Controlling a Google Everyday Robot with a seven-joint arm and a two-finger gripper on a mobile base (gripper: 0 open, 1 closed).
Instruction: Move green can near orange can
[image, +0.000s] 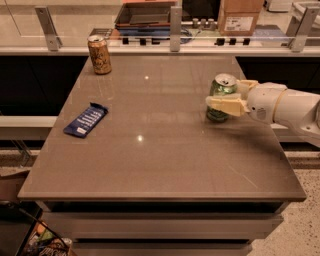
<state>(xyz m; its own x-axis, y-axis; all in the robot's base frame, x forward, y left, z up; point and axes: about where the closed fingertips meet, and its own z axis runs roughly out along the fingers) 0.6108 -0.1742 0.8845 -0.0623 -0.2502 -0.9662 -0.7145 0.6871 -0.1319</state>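
Observation:
The green can (220, 95) stands upright on the right side of the brown table (160, 160). My gripper (227, 97) reaches in from the right and is closing on the green can, with one pale finger (223, 105) across the can's front and the other behind it. The can's base is at the table surface. The orange can (99, 54) stands upright at the table's far left corner, well apart from the green can and the gripper.
A blue snack bar (86, 120) lies on the left side of the table. A glass rail with metal posts (175, 22) runs along the far edge, with a tray and a cardboard box (239, 16) behind it. The table's right edge is just under my arm.

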